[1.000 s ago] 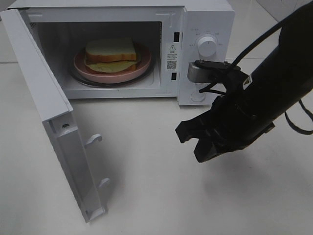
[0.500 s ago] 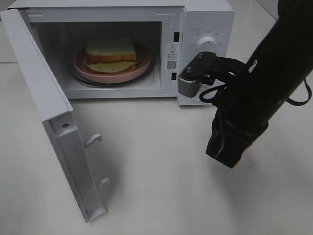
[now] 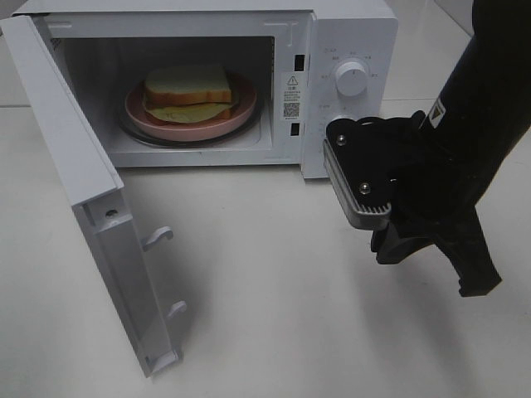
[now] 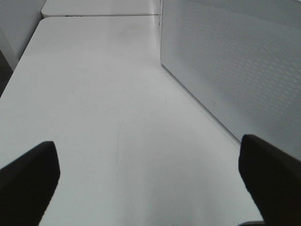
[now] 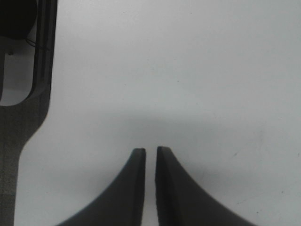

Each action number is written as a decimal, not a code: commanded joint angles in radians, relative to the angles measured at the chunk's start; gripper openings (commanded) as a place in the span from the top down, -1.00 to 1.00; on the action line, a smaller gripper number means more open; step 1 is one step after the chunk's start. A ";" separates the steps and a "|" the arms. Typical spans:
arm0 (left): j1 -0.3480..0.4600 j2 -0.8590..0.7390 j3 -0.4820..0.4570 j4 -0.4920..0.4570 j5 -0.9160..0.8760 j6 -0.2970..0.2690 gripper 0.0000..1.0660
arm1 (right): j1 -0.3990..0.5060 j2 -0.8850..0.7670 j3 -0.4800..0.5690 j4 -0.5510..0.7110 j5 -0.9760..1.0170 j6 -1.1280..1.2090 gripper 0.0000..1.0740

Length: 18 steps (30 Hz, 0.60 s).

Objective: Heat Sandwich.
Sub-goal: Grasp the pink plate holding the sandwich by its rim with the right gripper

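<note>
The sandwich (image 3: 187,87) sits on the pink plate (image 3: 199,131) inside the open microwave (image 3: 353,33), looking soft, light and squashable, so better moved by the plate's rim, while the right gripper (image 5: 150,153) hangs pinched nearly together on nothing and the left gripper (image 4: 148,143) gapes wide

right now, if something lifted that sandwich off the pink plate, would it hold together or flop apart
The sandwich probably squashes easily, since its bread slices look thick and soft. The layers may slide apart, because the filling pokes out past the top slice. It is probably light for its size, being mostly bread.
</note>
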<state>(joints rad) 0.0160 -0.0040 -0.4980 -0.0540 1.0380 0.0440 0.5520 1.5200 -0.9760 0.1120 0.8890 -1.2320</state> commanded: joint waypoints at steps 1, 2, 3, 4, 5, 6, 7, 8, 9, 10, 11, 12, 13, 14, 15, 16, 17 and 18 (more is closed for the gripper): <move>-0.001 -0.023 0.004 -0.008 -0.005 -0.002 -0.83 | -0.005 -0.007 -0.006 -0.008 -0.008 -0.041 0.74; -0.001 -0.023 0.004 -0.008 -0.005 -0.002 -0.83 | -0.005 -0.007 -0.006 -0.014 -0.017 -0.038 0.69; -0.001 -0.023 0.004 -0.008 -0.005 -0.002 -0.83 | -0.005 -0.007 -0.006 -0.021 -0.035 -0.022 0.55; -0.001 -0.023 0.004 -0.008 -0.005 -0.002 -0.83 | -0.005 -0.007 -0.006 -0.021 -0.051 -0.008 0.46; -0.001 -0.023 0.004 -0.008 -0.005 -0.002 -0.83 | -0.005 -0.007 -0.006 -0.021 -0.069 0.009 0.35; -0.001 -0.023 0.004 -0.008 -0.005 -0.002 -0.83 | -0.005 -0.007 -0.006 -0.021 -0.083 0.025 0.22; -0.001 -0.023 0.004 -0.008 -0.005 -0.002 -0.83 | -0.005 -0.007 -0.006 -0.021 -0.083 0.025 0.22; -0.001 -0.023 0.004 -0.008 -0.005 -0.002 -0.83 | -0.005 -0.007 -0.006 -0.024 -0.108 0.049 -0.05; -0.001 -0.023 0.004 -0.008 -0.005 -0.002 -0.83 | -0.005 -0.007 -0.006 -0.028 -0.116 0.057 -0.16; -0.001 -0.023 0.004 -0.008 -0.005 -0.002 -0.83 | -0.005 -0.007 -0.006 -0.032 -0.125 0.059 -0.30; -0.001 -0.023 0.004 -0.008 -0.005 -0.002 -0.83 | -0.005 -0.007 -0.006 -0.032 -0.125 0.059 -0.30; -0.001 -0.023 0.004 -0.008 -0.005 -0.002 -0.83 | -0.005 -0.007 -0.006 -0.039 -0.127 0.059 -0.44; -0.001 -0.023 0.004 -0.008 -0.005 -0.002 -0.83 | -0.005 -0.006 -0.006 -0.063 -0.127 0.059 -0.64; -0.001 -0.023 0.004 -0.008 -0.005 -0.002 -0.83 | -0.005 -0.004 -0.006 -0.073 -0.127 0.059 -0.72; -0.001 -0.023 0.004 -0.008 -0.005 -0.002 -0.83 | -0.005 -0.004 -0.006 -0.088 -0.127 0.059 -0.77; -0.001 -0.023 0.004 -0.008 -0.005 -0.002 -0.83 | -0.005 -0.004 -0.006 -0.088 -0.127 0.059 -0.77; -0.001 -0.023 0.004 -0.008 -0.005 -0.002 -0.83 | -0.005 0.003 -0.006 -0.112 -0.128 0.060 -0.80; -0.001 -0.023 0.004 -0.008 -0.005 -0.002 -0.83 | -0.005 0.005 -0.006 -0.128 -0.127 0.060 -0.79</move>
<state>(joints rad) 0.0160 -0.0040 -0.4980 -0.0540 1.0380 0.0440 0.5520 1.5220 -0.9760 0.0080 0.7600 -1.1790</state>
